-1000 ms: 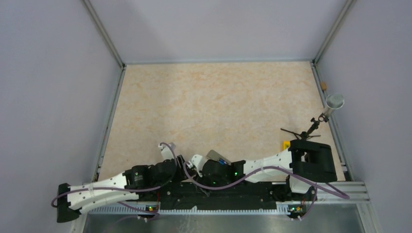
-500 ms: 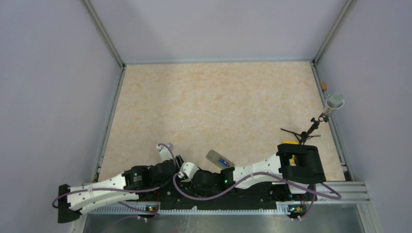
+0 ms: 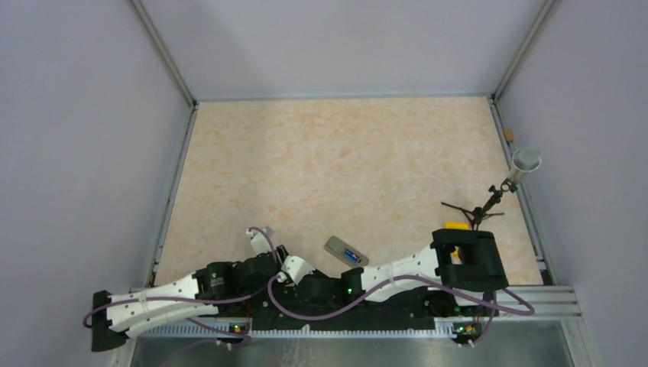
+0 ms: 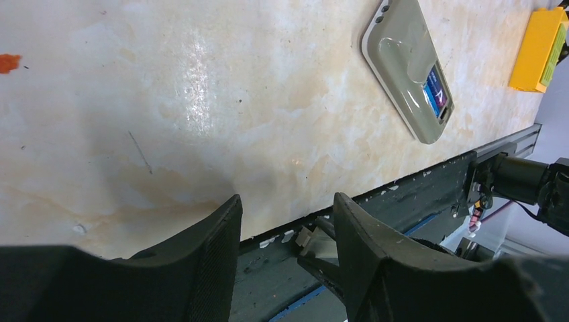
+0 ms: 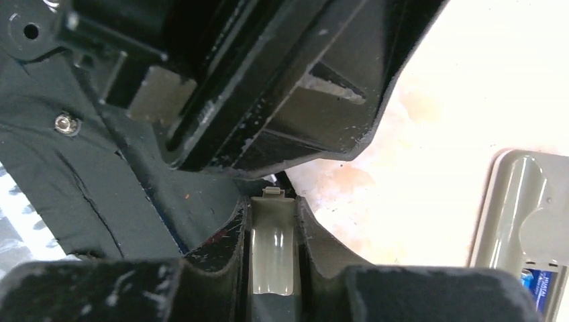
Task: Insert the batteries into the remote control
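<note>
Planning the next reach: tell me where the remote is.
In the top view the remote lies back up at the table's near edge, about centre, just beyond the folded arms, with the yellow block off to its right.

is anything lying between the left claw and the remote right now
Nothing visible: only bare table lies between the open left claw and the remote control; the yellow block sits beyond it. The right claw is shut on a small grey piece.
</note>
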Controlling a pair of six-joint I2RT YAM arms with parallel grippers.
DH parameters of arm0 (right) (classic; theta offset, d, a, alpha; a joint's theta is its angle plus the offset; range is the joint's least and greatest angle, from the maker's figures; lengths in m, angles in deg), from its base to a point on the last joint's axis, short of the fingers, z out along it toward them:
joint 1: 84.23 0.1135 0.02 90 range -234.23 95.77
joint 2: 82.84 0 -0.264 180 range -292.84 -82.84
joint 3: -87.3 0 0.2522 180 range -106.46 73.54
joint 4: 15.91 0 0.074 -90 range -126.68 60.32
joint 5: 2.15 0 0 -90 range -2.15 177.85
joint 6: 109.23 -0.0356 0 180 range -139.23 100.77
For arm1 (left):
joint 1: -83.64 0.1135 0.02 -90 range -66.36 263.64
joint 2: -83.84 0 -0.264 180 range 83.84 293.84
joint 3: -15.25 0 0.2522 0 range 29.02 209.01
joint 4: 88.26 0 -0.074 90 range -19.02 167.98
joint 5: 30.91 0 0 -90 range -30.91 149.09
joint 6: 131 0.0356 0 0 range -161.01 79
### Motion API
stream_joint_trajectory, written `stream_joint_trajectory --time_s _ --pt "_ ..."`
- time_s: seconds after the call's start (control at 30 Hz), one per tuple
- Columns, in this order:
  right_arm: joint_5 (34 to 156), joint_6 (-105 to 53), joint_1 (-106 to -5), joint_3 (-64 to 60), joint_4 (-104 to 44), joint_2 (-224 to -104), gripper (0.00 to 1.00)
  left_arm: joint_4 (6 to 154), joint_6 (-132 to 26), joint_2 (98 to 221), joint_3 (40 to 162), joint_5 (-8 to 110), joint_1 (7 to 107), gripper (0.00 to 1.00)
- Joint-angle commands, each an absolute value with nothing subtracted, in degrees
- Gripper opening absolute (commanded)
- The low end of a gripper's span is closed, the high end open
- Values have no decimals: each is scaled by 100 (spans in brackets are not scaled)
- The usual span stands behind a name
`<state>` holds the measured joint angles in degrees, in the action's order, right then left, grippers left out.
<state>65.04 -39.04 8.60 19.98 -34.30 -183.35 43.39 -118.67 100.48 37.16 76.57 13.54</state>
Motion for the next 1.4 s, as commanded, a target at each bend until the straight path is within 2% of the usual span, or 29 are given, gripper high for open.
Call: stream_joint_trajectory --time_s 0.0,0.07,0.33,0.53,0.63,1.07,1.37 --pt "6151 -4019 895 2091 -3611 -18075 8 4521 -11864 10053 3691 7819 1351 54" --pt "6033 -4079 896 2172 -3572 -17888 3 4585 -11808 10076 3699 7804 1351 55" --pt "5893 -4386 596 2592 -3468 -17003 3 5228 -11673 10167 3669 7728 1351 56" --pt "6085 -5019 12 3034 -3235 -16376 4 6232 -11203 10055 3506 7524 1351 49" --pt "5997 -5200 -282 3055 -3157 -16134 4 6754 -11016 10034 3410 7368 1351 49" --pt "6234 -5566 -798 2752 -2720 -15964 4 8591 -10617 10169 3011 7588 1351 56" --pt "6287 -5836 -803 2785 -2363 -15982 4 9328 -10853 10672 2753 7656 1351 48"
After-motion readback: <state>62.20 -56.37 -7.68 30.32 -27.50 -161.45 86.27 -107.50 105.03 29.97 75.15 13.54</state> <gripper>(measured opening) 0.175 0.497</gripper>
